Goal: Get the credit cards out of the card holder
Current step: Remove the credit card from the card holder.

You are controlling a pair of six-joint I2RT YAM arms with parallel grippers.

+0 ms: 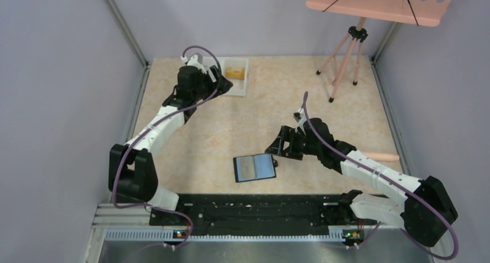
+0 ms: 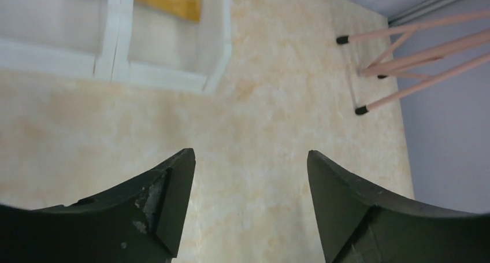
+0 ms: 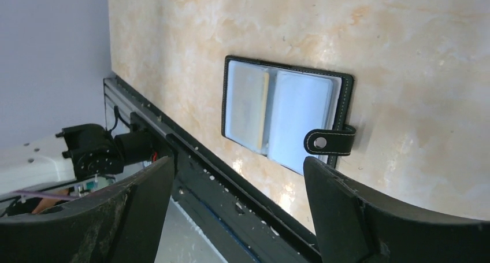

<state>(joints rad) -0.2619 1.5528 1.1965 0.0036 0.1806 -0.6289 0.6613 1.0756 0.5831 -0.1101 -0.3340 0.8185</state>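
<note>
Card holder [image 3: 283, 115] lying open on the surface [image 3: 416, 49], just ahead of the right end effector [image 3: 237, 165], whose jaws stand apart and empty.

Its snap strap [image 3: 329, 141] points toward the right-hand finger, and only bare surface lies between fingers and holder; a black rail [image 3: 231, 188] runs beneath them. The left end effector [image 2: 249, 159], jaws also spread and holding nothing, hangs well apart, near a white tray [image 2: 167, 78]. An orange-gold card [image 2: 169, 0] lies in the tray's right compartment ahead of it, and a pink tripod [image 2: 398, 60] stands to its right.
</note>
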